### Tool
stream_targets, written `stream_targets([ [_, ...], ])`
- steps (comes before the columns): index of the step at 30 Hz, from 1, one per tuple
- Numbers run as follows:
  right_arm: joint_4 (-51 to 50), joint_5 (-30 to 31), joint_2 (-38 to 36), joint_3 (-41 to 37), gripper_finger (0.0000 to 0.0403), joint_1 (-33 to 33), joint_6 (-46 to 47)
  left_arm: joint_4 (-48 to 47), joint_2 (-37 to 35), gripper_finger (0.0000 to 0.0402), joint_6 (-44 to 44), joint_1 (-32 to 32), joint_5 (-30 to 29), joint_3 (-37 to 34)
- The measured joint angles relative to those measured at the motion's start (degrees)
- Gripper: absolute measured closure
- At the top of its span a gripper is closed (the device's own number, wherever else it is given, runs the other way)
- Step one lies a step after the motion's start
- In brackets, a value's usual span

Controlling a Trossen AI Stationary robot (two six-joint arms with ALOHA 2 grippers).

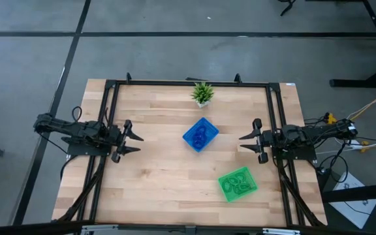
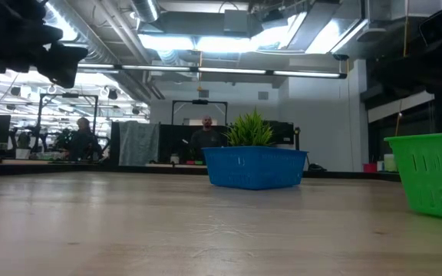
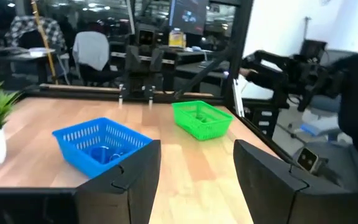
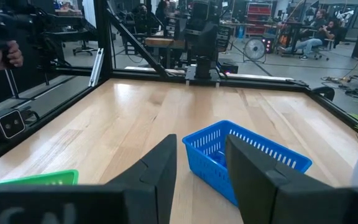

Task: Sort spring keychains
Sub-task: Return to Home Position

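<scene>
— Your left fingers [image 3: 135, 186], closest before the wrist camera: how did they stand?
— Apart, with nothing between them. My left gripper [image 1: 138, 143] hung over the left side of the wooden table [image 1: 155, 176]. My right gripper [image 1: 241, 143] hung over the right side, also spread and empty.
— And the blue spring keychains [image 1: 200, 135]?
— They lay inside the blue basket [image 1: 188, 138], near the middle, just in front of the potted plant [image 1: 202, 93]. The green spring keychains [image 1: 238, 185] lay inside the green basket [image 1: 252, 179], nearer to my right arm.
</scene>
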Motion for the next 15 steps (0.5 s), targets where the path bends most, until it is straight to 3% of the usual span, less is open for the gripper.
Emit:
stream_targets([
  [5,0.0,0.0,0.0,0.0,0.0267,0.0,0.0,-0.6,0.5,0.0203,2.7,0.0,4.2,0.0],
  [15,0.0,0.0,0.0,0.0,0.0267,0.0,0.0,-0.6,0.5,0.0203,0.2,0.0,2.3,0.0],
])
